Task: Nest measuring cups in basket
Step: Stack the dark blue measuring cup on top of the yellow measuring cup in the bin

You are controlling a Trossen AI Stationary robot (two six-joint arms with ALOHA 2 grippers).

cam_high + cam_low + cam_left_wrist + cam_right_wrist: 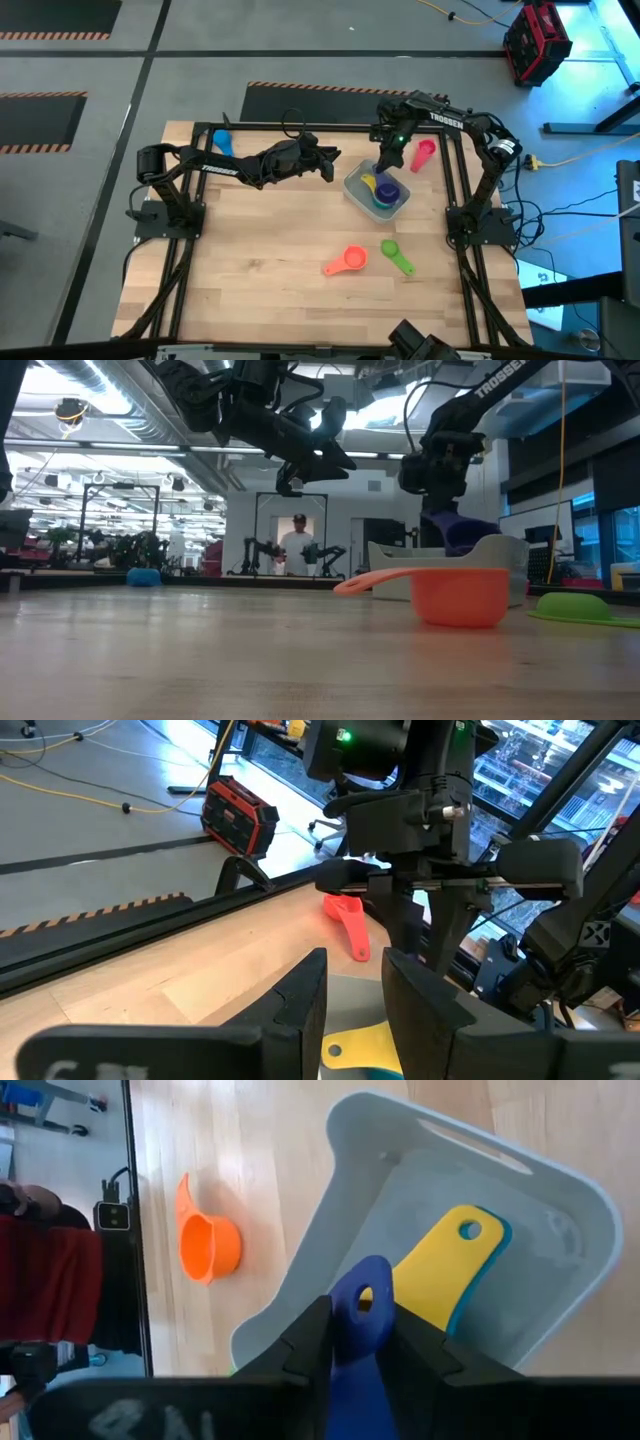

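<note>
The pale grey basket stands right of the table's middle. In it lies a yellow cup on a teal one. My right gripper hangs over the basket's far side, shut on a purple cup. My left gripper hovers open just left of the basket, nothing between its fingers. On the table rest an orange cup, a green cup, a red cup and a blue cup. My right gripper pinches the purple cup's flat handle between its two fingers, near the holed free end. The fingers slant down from the far side. The bowl hangs tilted below them over the basket; whether it touches the cups inside, I cannot tell.
A black frame rail runs along the table's far edge, with posts at both sides. Bare wood lies near and left of the basket. A person stands in the room beyond the table.
</note>
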